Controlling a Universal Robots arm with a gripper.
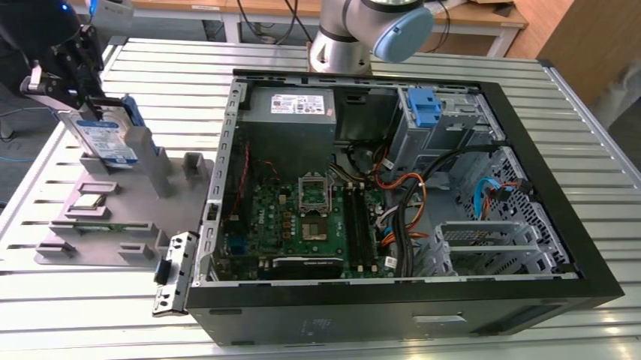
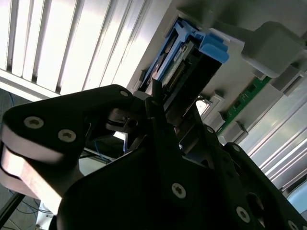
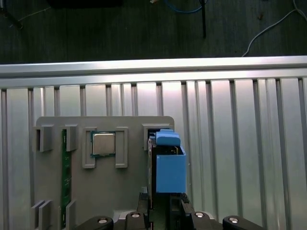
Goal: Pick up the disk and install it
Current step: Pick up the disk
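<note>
Blue-railed and upright, the disk [image 1: 105, 139] stands at one end of the grey parts holder [image 1: 125, 206], its upper edge pinched by the gripper [image 1: 90, 105]. Pickup looks barely begun. The computer case [image 1: 401, 307] beside the holder awaits it.

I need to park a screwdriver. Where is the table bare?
Bare metal slats lie camera-side of the grey parts tray and beyond the black computer case. Crowded: that tray, where the hand grips the silver rectangular disk.
</note>
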